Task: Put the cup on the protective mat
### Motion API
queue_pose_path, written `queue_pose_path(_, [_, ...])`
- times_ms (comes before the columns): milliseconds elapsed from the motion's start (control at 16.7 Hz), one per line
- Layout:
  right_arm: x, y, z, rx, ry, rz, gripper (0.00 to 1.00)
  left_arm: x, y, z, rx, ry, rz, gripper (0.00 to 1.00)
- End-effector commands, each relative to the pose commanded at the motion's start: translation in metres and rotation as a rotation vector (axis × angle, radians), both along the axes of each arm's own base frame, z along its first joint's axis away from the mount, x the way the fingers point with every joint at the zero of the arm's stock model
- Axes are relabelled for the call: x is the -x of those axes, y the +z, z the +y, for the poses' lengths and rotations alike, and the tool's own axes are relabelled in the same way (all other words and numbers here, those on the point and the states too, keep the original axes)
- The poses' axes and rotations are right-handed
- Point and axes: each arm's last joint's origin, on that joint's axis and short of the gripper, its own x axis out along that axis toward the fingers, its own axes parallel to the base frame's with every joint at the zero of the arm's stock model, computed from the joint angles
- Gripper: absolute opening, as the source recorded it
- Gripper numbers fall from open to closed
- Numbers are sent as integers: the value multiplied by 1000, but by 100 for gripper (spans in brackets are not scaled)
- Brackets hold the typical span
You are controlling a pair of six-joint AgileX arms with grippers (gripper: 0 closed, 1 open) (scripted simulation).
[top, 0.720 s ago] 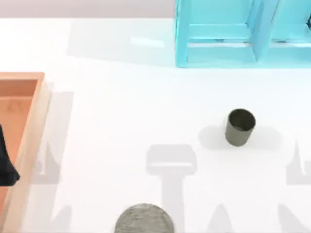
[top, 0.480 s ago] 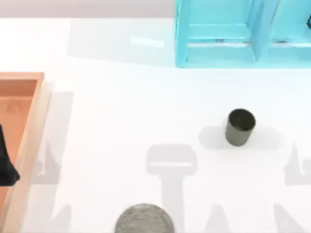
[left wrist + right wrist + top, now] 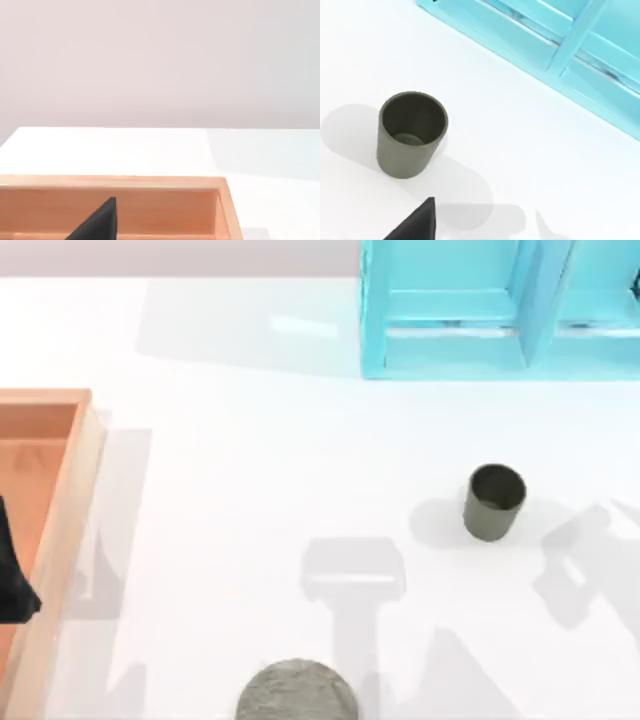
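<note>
"Starting at the near edge of the surface (image 3: 250, 470), what lies there?"

"The protective mat (image 3: 297, 692), a speckled grey disc lying flat, cut off by the top view's lower border. Nothing rests on it."

"And the cup?"

"Farther back and to the right. The cup (image 3: 494, 502) stands upright on the bare surface with its mouth open to the camera, well apart from the mat. Grey shadows fall on the white around it."

"Is the right gripper near it?"

"In the right wrist view a dark tip of the right gripper (image 3: 415, 222) shows near the cup (image 3: 411, 134) but apart from it, not touching. Whether it is spread or pressed together I cannot tell."

"The left one?"

"Parked at the left side, over the orange wooden tray (image 3: 60, 530). The left gripper (image 3: 12, 570) is a dark shape at the picture's border, and its wrist view shows a dark tip (image 3: 97, 222) in front of the tray's far wall (image 3: 165, 210). Its state, too, I cannot tell."

"Farthest back?"

"A light blue shelf unit (image 3: 500, 310) at the far right, with upright dividers, well behind the cup."
</note>
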Motion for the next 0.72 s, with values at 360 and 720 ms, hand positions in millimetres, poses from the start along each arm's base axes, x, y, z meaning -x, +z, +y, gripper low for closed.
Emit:
queue_pose_path(360, [-85, 2, 60, 382, 422, 543, 100, 0, 0, 0, 0, 0, 0, 100])
queue_pose_path(720, [-159, -17, 113, 620, 725, 843, 100, 0, 0, 0, 0, 0, 0, 100])
